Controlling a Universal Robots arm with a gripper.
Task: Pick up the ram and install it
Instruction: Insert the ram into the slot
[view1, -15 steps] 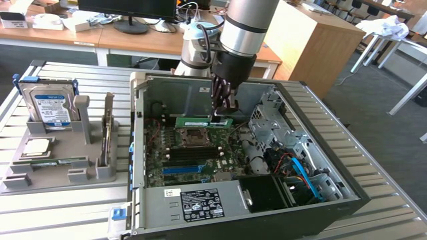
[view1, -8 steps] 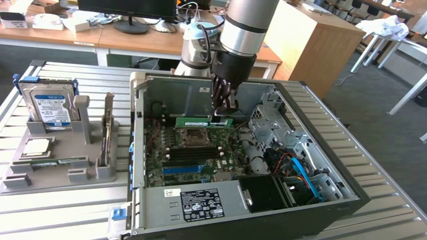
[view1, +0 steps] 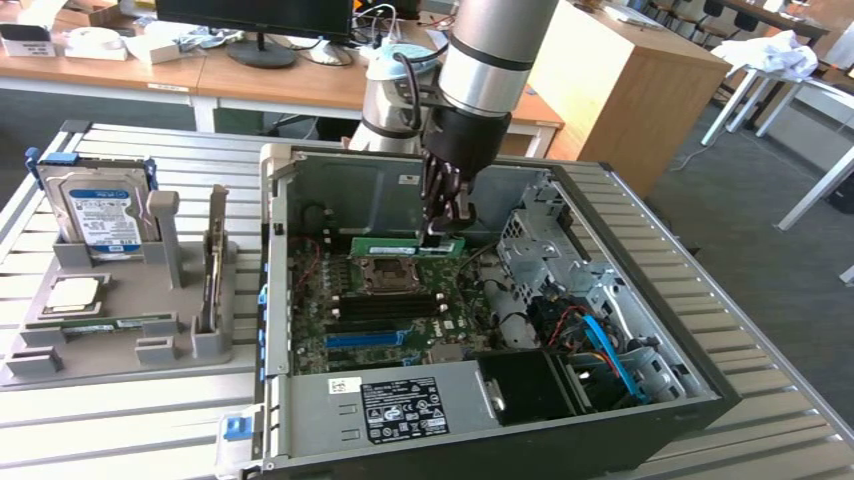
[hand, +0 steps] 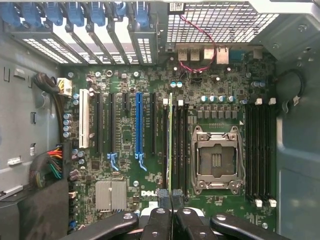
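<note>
The ram (view1: 400, 247), a thin green stick with a white label, hangs level inside the open computer case (view1: 287, 300), above the memory slots between the empty processor socket (view1: 387, 272) and the blue slot. My gripper (view1: 447, 232) is shut on the ram's end toward the exterior view's right. In the wrist view the ram (hand: 170, 135) shows edge-on as a thin line running from my gripper (hand: 170, 200) along the black memory slots (hand: 177, 145) beside the socket (hand: 217, 160). I cannot tell whether it touches a slot.
A grey holder (view1: 120, 345) on the exterior view's left carries a blue-labelled hard drive (view1: 96, 215) and a square silver processor chip (view1: 74, 293). The case walls, the drive cage (view1: 547, 250) and cables (view1: 601, 345) hem in the motherboard. Desks stand behind.
</note>
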